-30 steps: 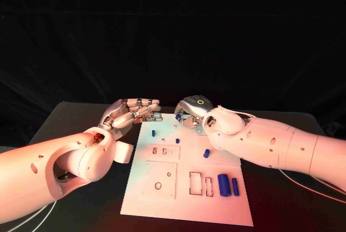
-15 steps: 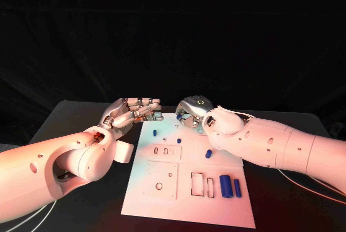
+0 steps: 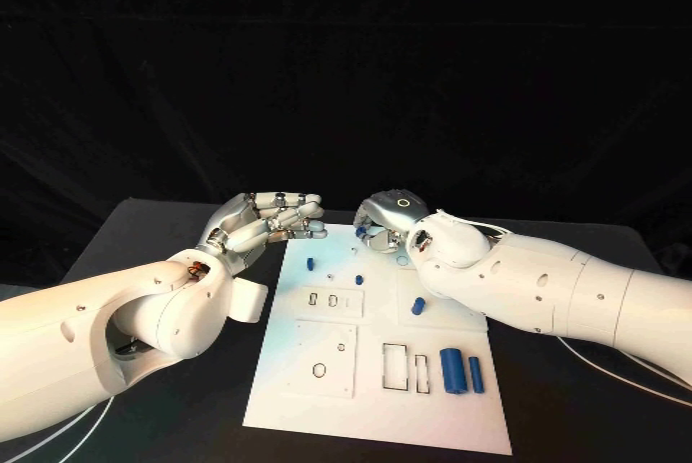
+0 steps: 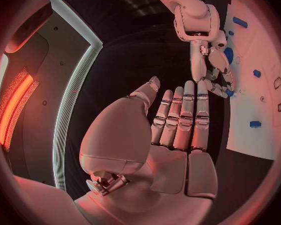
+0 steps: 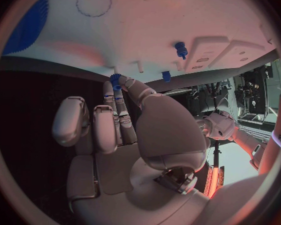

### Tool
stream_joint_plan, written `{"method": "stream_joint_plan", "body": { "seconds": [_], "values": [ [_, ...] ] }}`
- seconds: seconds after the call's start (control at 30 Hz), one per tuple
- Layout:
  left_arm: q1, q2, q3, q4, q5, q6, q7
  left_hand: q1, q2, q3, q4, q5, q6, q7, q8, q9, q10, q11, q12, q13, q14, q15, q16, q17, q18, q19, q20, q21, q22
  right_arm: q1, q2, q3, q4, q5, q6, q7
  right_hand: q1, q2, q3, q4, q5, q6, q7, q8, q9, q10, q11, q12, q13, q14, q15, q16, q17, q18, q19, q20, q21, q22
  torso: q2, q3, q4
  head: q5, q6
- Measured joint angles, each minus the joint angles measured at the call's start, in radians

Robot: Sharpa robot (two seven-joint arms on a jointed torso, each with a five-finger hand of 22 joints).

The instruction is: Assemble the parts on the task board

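Right wrist view shows my right hand (image 5: pixel 125 135) pinching a small blue gear (image 5: pixel 116 78) at its fingertips, just above the far end of the task board (image 3: pixel 378 403). My left hand (image 3: pixel 268 223) hangs beside that end, fingers straight, holding nothing. The pinch looks shallow; I judge the gear could tilt or slip before seating.

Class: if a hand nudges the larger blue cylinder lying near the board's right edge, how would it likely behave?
The larger blue cylinder lies on its side, so it would probably roll. It looks rigid and small, likely light. The white task board looks smooth, so it may slide.
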Motion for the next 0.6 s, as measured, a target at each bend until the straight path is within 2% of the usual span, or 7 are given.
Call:
{"method": "stream_joint_plan", "body": {
  "seconds": [0.3, 0.33, 0.43, 0.47, 0.6],
  "values": [
    [0.001, -0.001, 0.000, 0.000, 0.000, 0.000, 0.000, 0.000, 0.000, 0.000, 0.000, 0.000, 0.000, 0.000, 0.000, 0.000, 0.000, 0.000, 0.000, 0.000, 0.000, 0.000, 0.000, 0.000, 0.000, 0.000, 0.000, 0.000, 0.000, -0.001, 0.008, -0.001, -0.010, -0.001, 0.012, -0.004, -0.008, -0.008, 0.005, 0.005, -0.002, 0.000, 0.000, -0.002, 0.002, -0.002, 0.002, -0.005, 0.000, 0.000, 0.000, 0.000, -0.001, 0.000, 0.000, 0.000, -0.007, -0.009, 0.001, -0.0005, 0.0006, -0.001, 0.001],
    [0.001, -0.001, 0.000, 0.001, 0.000, 0.000, 0.000, 0.000, 0.000, 0.000, 0.000, 0.000, 0.000, 0.000, 0.000, 0.000, 0.000, 0.000, 0.000, 0.000, 0.000, 0.000, 0.000, 0.000, 0.000, 0.000, 0.000, 0.000, 0.000, -0.001, 0.009, -0.001, -0.012, -0.001, 0.013, -0.004, -0.008, -0.008, 0.005, 0.006, -0.002, -0.004, 0.004, -0.002, 0.002, -0.005, 0.006, -0.008, -0.001, 0.000, 0.000, 0.000, -0.003, 0.000, -0.004, -0.003, -0.010, -0.013, 0.001, -0.0006, 0.0006, -0.001, 0.001],
    [0.002, -0.001, 0.000, 0.001, 0.000, 0.000, 0.000, 0.000, 0.000, 0.000, 0.000, 0.000, 0.000, 0.000, 0.000, 0.000, 0.000, 0.000, 0.000, 0.000, 0.000, 0.000, 0.000, 0.000, 0.000, 0.000, 0.000, 0.000, 0.000, -0.001, 0.011, -0.001, -0.015, -0.001, 0.019, -0.005, -0.018, -0.019, 0.006, 0.017, -0.001, -0.038, 0.011, -0.014, 0.001, -0.034, 0.015, -0.026, -0.010, 0.000, 0.004, -0.006, -0.016, 0.000, -0.019, 0.004, -0.028, -0.034, 0.001, -0.0008, 0.0006, 0.000, 0.001],
    [0.003, -0.002, 0.000, 0.001, 0.000, 0.000, 0.000, 0.000, 0.000, 0.000, 0.000, 0.000, 0.000, 0.000, 0.000, 0.000, 0.000, 0.000, 0.000, 0.000, 0.000, 0.000, 0.000, 0.000, 0.000, 0.000, 0.000, 0.000, 0.000, -0.001, 0.012, -0.001, -0.017, -0.001, 0.020, -0.007, -0.018, -0.027, 0.010, 0.021, -0.004, -0.053, 0.014, -0.015, -0.002, -0.049, 0.018, -0.035, -0.015, 0.000, 0.011, -0.014, -0.025, 0.000, -0.025, 0.008, -0.037, -0.047, 0.001, -0.0008, 0.0006, 0.000, 0.001],
    [0.004, -0.002, 0.000, 0.002, 0.000, 0.001, -0.001, 0.000, 0.000, 0.000, 0.000, 0.000, 0.000, 0.000, 0.000, 0.000, 0.000, 0.000, 0.000, 0.000, 0.000, 0.000, 0.000, 0.000, 0.000, 0.000, 0.000, 0.000, 0.000, 0.000, 0.013, 0.000, -0.022, -0.001, 0.023, -0.011, -0.023, -0.046, 0.009, 0.025, -0.011, -0.095, 0.020, -0.015, -0.013, -0.091, 0.031, -0.048, -0.025, 0.000, 0.018, -0.045, -0.064, 0.000, -0.051, 0.018, -0.079, -0.101, 0.001, -0.0007, 0.0000, 0.000, 0.001]
  ]
}}
